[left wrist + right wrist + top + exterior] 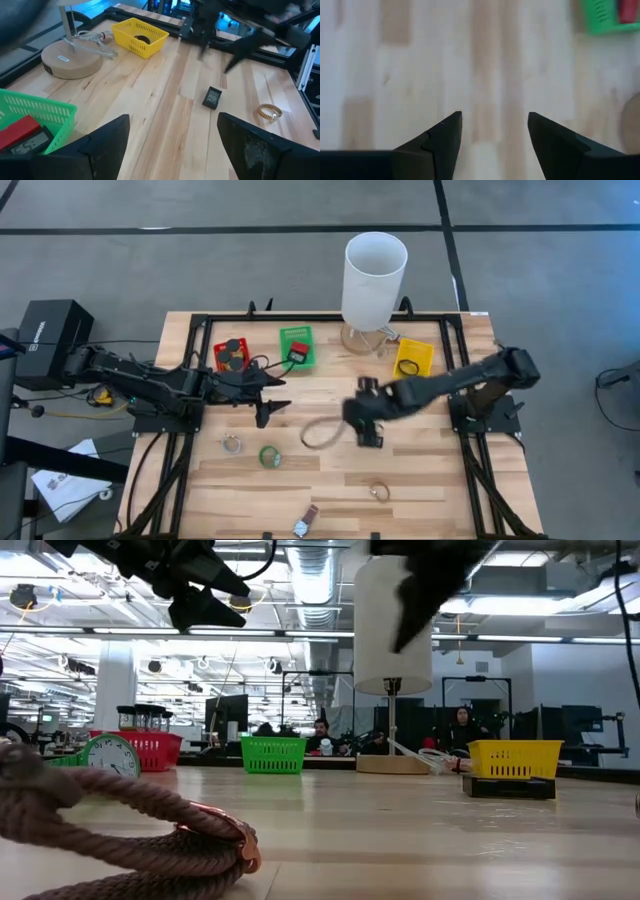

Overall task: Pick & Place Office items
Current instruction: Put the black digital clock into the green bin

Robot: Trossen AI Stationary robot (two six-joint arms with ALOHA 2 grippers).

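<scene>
Bare wood shows between both claws, left claw and right claw, each spread apart and empty.

**Hidden and unclear parts**

The right arm is showing only as a dark blur in the left wrist view. The braided watch strap is being cut off by the low view's edge. The watch is looking too small to read.

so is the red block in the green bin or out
In. The red block sits inside the green bin; the left wrist view shows it behind the mesh wall.
</scene>
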